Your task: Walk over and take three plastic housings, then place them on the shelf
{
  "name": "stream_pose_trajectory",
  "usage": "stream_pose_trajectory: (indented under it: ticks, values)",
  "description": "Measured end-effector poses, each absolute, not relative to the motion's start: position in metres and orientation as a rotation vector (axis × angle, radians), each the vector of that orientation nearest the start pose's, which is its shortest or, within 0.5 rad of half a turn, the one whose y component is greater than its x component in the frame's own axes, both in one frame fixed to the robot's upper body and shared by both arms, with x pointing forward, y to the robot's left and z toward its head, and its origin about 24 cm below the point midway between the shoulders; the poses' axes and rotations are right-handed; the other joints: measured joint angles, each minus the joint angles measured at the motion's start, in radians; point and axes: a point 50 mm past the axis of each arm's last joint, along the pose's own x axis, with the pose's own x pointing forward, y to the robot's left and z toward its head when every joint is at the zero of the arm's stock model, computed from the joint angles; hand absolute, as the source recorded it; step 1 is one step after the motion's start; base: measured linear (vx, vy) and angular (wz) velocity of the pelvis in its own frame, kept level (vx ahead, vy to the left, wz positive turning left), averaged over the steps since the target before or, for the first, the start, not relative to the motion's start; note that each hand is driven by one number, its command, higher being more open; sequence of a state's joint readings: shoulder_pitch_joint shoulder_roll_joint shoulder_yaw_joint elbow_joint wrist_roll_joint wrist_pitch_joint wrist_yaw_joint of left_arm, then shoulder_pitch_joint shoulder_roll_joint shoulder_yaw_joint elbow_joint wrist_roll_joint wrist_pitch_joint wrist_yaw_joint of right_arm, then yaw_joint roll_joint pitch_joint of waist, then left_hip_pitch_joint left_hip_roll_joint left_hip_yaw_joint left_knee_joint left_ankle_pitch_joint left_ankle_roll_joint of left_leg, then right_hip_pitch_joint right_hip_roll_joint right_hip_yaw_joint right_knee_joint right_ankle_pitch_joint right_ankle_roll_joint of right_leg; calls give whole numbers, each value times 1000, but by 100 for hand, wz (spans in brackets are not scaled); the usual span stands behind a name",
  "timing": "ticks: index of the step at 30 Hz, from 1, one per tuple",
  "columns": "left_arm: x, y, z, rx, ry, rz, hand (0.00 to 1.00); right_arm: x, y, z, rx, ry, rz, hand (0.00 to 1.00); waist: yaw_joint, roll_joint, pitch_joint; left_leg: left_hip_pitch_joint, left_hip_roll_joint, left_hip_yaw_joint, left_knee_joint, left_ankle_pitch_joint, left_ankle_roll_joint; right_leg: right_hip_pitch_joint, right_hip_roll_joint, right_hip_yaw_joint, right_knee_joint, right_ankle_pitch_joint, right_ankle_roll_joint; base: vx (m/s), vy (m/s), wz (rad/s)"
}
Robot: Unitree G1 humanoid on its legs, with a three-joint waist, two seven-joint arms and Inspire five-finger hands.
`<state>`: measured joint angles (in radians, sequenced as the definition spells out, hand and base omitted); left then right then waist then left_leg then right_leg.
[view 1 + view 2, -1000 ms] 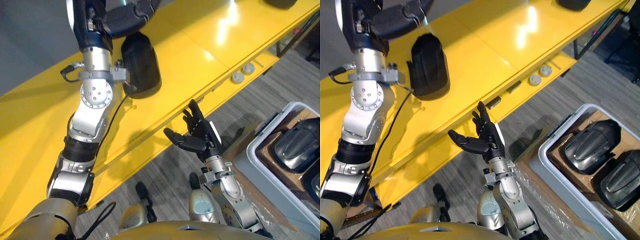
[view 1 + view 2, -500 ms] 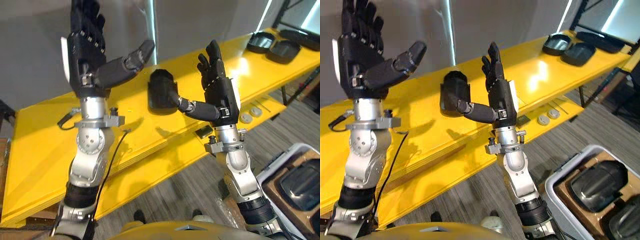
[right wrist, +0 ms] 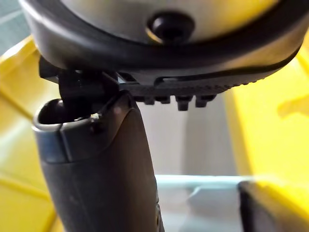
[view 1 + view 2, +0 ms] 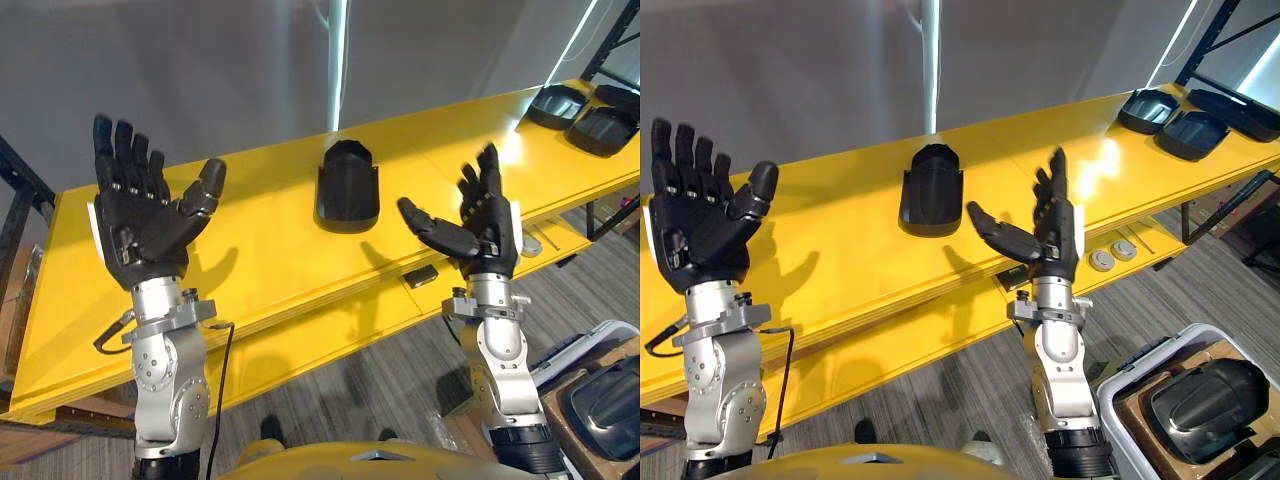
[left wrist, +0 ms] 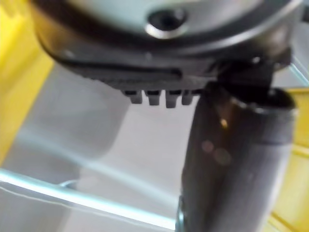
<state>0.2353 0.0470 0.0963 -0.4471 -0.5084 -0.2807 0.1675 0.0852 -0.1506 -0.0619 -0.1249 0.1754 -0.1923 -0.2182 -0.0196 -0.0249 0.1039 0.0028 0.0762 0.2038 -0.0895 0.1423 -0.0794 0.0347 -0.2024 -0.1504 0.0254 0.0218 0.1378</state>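
Observation:
A black plastic housing (image 4: 348,185) lies on the yellow shelf (image 4: 250,240), between my two raised hands. Three more black housings (image 4: 585,105) rest at the shelf's far right end. Other dark housings (image 4: 1205,400) sit in a white bin (image 4: 1120,385) on the floor at lower right. My left hand (image 4: 140,220) is held up with fingers spread, open and empty, left of the middle housing. My right hand (image 4: 480,225) is also up, open and empty, right of that housing and in front of the shelf edge.
A grey wall (image 4: 250,70) stands behind the shelf. Two round grey discs (image 4: 1113,254) and a small dark block (image 4: 421,275) sit on the shelf's lower front ledge. A dark rack frame (image 4: 1230,30) rises at the far right. Grey plank floor (image 4: 970,390) lies below.
The camera has tilted up, so the shelf now shows at full width. The left hand has dropped slightly, the right hand has risen, and they have spread apart. The housing stays on the shelf.

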Motion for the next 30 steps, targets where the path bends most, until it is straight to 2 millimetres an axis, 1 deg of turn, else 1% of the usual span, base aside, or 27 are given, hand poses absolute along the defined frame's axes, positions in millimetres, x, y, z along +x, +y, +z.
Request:
stream_pose_trajectory:
  ticks: [1, 3, 5, 6, 7, 10, 11, 12, 13, 14, 15, 17, 19, 21, 22, 25, 26, 27, 28, 30]
  values:
    - [188, 206, 109, -480, -469, 307, 100, 231, -214, 67, 47, -191, -337, 100, 3, -1, 23, -2, -6, -11, 0, 2, 2, -3, -7, -9, 15, -10, 4, -101, 54, 28]
    - [185, 206, 104, -495, -445, 313, 100, 229, -224, 55, 60, -107, -398, 100, 15, -2, 39, -20, -13, -29, -1, 6, 1, -18, -14, -22, 34, -19, 3, -82, 37, 31]
    - [184, 206, 102, -490, -439, 308, 100, 229, -228, 46, 54, -44, -430, 100, 19, -3, 46, -30, -18, -47, 0, 14, 3, -21, -20, -39, 45, -22, 2, -37, 22, 27]
    - [184, 206, 103, -490, -440, 306, 100, 230, -227, 41, 53, -18, -433, 100, 28, -4, 46, -27, -20, -50, 0, 16, 4, -18, -21, -41, 47, -22, -1, -16, 9, 10]
    - [184, 206, 103, -488, -445, 295, 100, 231, -227, 42, 54, -21, -447, 100, 37, -4, 46, -27, -21, -51, 0, 18, 6, -18, -22, -41, 52, -21, -2, -14, 6, 5]
    - [185, 204, 104, -478, -449, 268, 100, 236, -230, 43, 41, -18, -453, 100, 38, -4, 47, -27, -21, -56, 0, 22, 6, -17, -22, -44, 61, -21, -2, -22, -6, 4]
    - [185, 201, 105, -476, -449, 237, 100, 240, -232, 45, 32, -19, -455, 100, 38, -3, 47, -27, -20, -62, 0, 25, 6, -15, -22, -50, 64, -23, 1, -49, -11, 10]
    - [186, 198, 105, -475, -450, 211, 100, 246, -233, 49, 23, -30, -449, 100, 38, -2, 49, -28, -20, -66, 0, 26, 4, -15, -22, -53, 69, -24, 3, -58, -16, 16]
    - [187, 194, 106, -476, -452, 176, 100, 256, -234, 58, 8, -57, -435, 100, 39, 2, 55, -28, -19, -74, 0, 26, 4, -14, -22, -60, 74, -28, 2, -73, -20, 20]
    - [187, 190, 107, -471, -459, 140, 100, 266, -234, 71, -6, -104, -419, 100, 41, 7, 69, -29, -18, -85, 0, 27, 4, -13, -21, -67, 81, -30, 2, -80, -21, 19]
    - [188, 189, 108, -466, -460, 125, 100, 270, -234, 77, -13, -125, -413, 100, 44, 10, 74, -31, -17, -91, 0, 27, 4, -14, -20, -70, 82, -30, 2, -90, -25, 17]
    - [188, 187, 109, -456, -459, 89, 100, 284, -230, 99, -38, -203, -387, 100, 47, 20, 87, -43, -14, -103, 0, 28, 3, -16, -16, -88, 85, -31, 2, -87, -33, 23]
    - [190, 183, 111, -448, -467, 46, 100, 293, -226, 115, -57, -259, -374, 100, 49, 23, 93, -61, -12, -117, 0, 28, 2, -22, -14, -105, 84, -31, 2, -53, -34, 26]
    - [193, 180, 114, -438, -480, 11, 100, 299, -223, 126, -48, -294, -369, 100, 57, 23, 104, -67, -11, -123, 0, 35, -6, -27, -13, -110, 88, -31, 1, -11, -28, 9]
    - [195, 178, 118, -436, -493, -9, 100, 304, -222, 131, -43, -310, -373, 100, 64, 22, 112, -70, -10, -123, 0, 47, -5, -33, -13, -109, 94, -31, 0, 0, 0, 0]
    - [201, 173, 125, -432, -523, -56, 100, 316, -220, 139, -38, -315, -374, 100, 69, 16, 122, -82, -12, -121, 2, 53, 1, -47, -18, -105, 98, -29, -3, 0, 0, 0]
    - [202, 172, 127, -427, -530, -64, 100, 317, -220, 142, -38, -320, -371, 100, 69, 15, 126, -86, -12, -121, 4, 58, -2, -52, -19, -104, 100, -28, -3, 33, -24, -3]
    - [204, 172, 131, -421, -545, -75, 100, 322, -219, 150, -42, -329, -366, 100, 68, 17, 146, -86, -12, -120, 4, 61, -2, -52, -20, -100, 107, -28, -2, 37, -30, -5]
    - [207, 171, 134, -422, -562, -85, 100, 326, -220, 157, -68, -334, -363, 100, 67, 19, 168, -86, -13, -119, 4, 66, 5, -55, -23, -97, 114, -26, -1, 28, -31, -5]
    - [209, 169, 138, -421, -576, -97, 100, 334, -225, 165, -141, -313, -371, 100, 67, 20, 190, -91, -14, -118, 4, 66, 6, -62, -23, -94, 116, -26, 0, 3, -12, -2]
